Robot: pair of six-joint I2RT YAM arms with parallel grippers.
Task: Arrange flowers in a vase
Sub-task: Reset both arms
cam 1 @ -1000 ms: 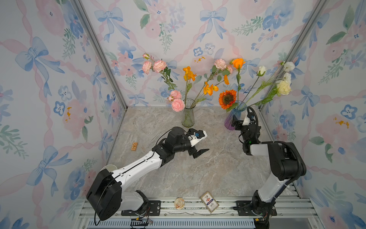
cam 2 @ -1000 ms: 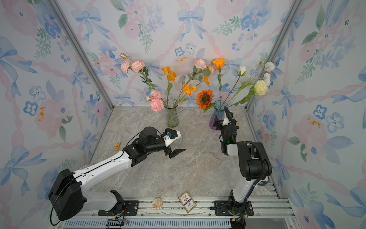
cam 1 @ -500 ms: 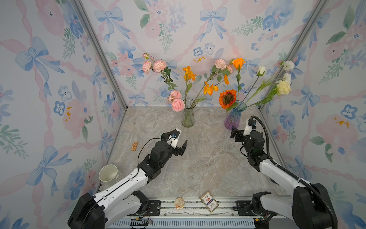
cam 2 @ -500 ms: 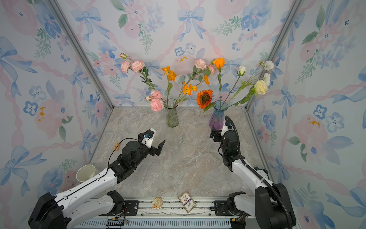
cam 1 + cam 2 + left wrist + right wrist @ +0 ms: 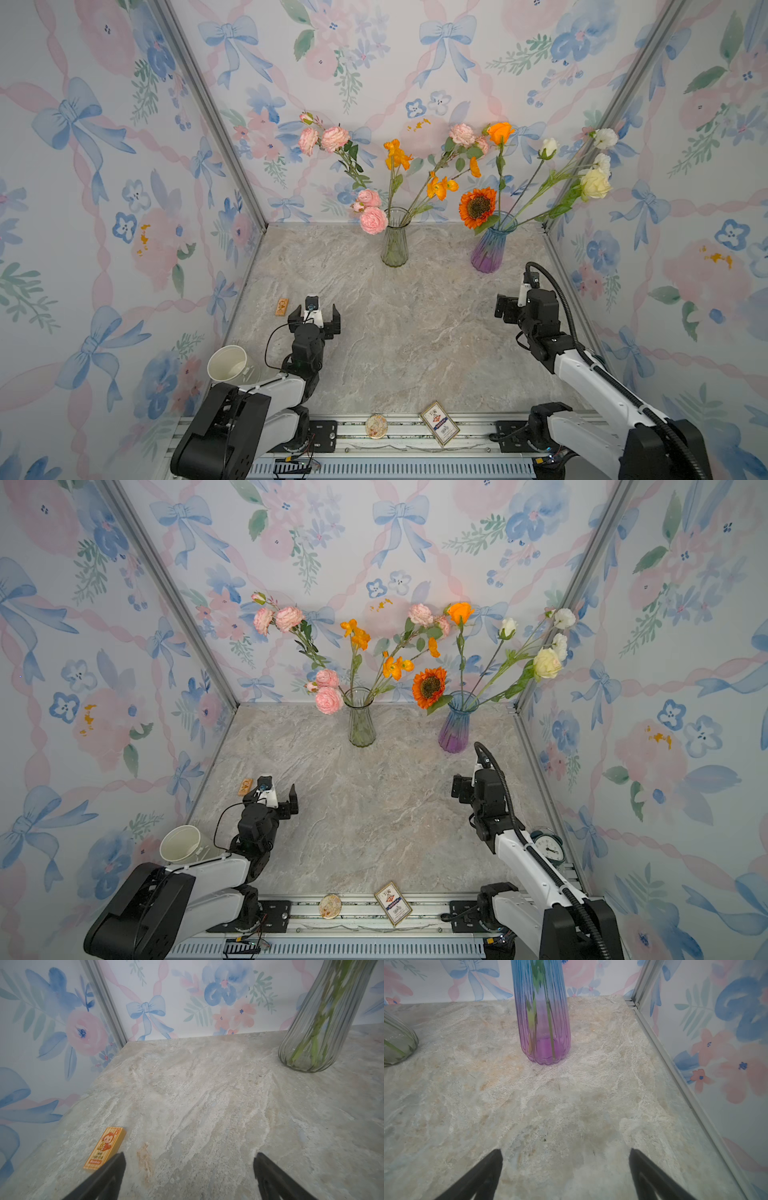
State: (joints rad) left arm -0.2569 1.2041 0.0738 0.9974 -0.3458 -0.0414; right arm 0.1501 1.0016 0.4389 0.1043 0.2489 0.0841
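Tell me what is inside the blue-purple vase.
Inside the blue-purple vase, green stems run almost to its base; the sunflower and white blooms rise from its mouth. The ribbed tinted glass blurs them, so their number is unclear.

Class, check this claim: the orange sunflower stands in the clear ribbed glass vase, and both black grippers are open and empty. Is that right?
Not quite. The orange sunflower stands in the blue-to-purple ribbed glass vase, not the clear ribbed glass vase, as both top views show. The left gripper and right gripper are indeed open and empty.
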